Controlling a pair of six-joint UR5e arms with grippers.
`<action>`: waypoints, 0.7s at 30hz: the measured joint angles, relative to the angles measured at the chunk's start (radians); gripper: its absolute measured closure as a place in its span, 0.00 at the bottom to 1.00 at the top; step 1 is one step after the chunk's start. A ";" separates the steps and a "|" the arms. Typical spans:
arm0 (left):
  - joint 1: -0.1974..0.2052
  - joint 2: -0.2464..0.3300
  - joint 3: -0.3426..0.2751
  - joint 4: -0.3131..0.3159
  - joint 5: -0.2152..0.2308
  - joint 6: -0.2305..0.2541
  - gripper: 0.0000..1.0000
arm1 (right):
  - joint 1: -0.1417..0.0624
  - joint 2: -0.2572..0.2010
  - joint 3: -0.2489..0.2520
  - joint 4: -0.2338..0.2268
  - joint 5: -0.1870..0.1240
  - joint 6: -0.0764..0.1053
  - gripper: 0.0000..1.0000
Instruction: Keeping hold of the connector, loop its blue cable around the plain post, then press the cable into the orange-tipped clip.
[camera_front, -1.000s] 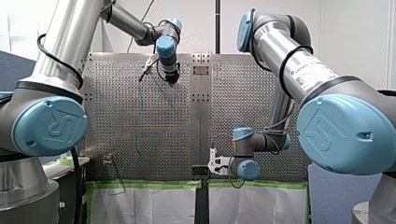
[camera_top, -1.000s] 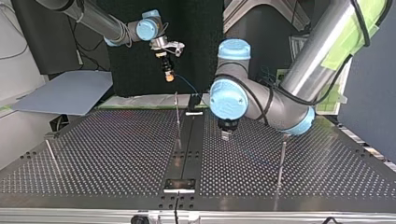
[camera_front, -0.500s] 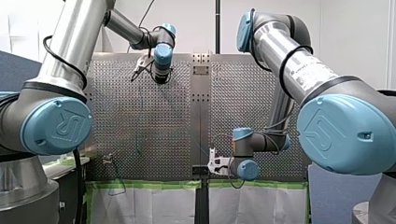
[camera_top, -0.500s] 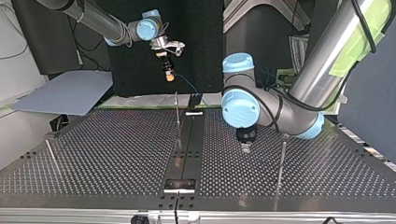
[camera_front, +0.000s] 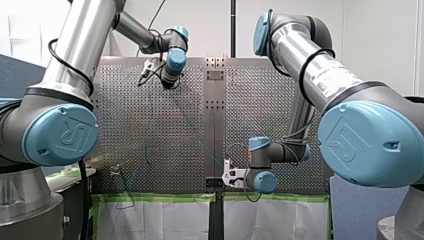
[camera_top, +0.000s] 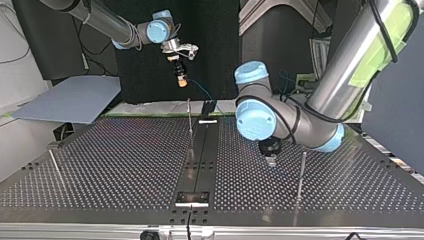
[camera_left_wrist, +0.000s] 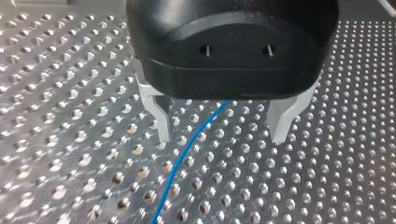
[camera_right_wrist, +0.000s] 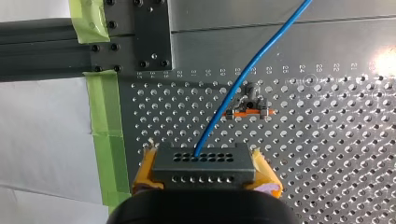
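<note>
Perforated metal table (camera_top: 125, 150) shows in every view, edged with green tape (camera_right_wrist: 105, 135) on the side seen past my right arm's fingers. My right gripper (camera_right_wrist: 203, 154) is clamped on the grey connector (camera_right_wrist: 205, 169), yellow pads pressed to both its ends; its body is cut off at the frame's edge. From the connector the blue cable (camera_right_wrist: 261, 51) runs ahead and passes over the orange-tipped clip (camera_right_wrist: 245, 112), so it hides part of the clip. I cannot tell whether the two touch.

My left gripper (camera_left_wrist: 222, 139) hangs low over the table with its metal fingers (camera_left_wrist: 159, 116) spread apart, holding nothing. The cable lies on the holes between them, touching neither. Its far end vanishes under the black gripper housing and its near end leaves the frame.

In the top view the left arm's blue joint covers most of that gripper, and only the tip shows, near a thin upright post (camera_top: 301, 172). The cable's path across the table cannot be traced there, and in the front view it is only a faint line.
</note>
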 joint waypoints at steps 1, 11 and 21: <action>-0.003 -0.010 0.009 -0.005 0.003 0.000 0.00 | 0.000 0.000 0.000 0.000 0.000 0.000 1.00; -0.018 -0.051 0.028 0.033 0.018 -0.012 0.00 | 0.001 0.000 0.000 0.001 0.000 0.000 1.00; 0.001 -0.072 0.041 0.037 -0.014 0.005 0.00 | 0.001 0.000 0.000 0.000 0.000 0.000 1.00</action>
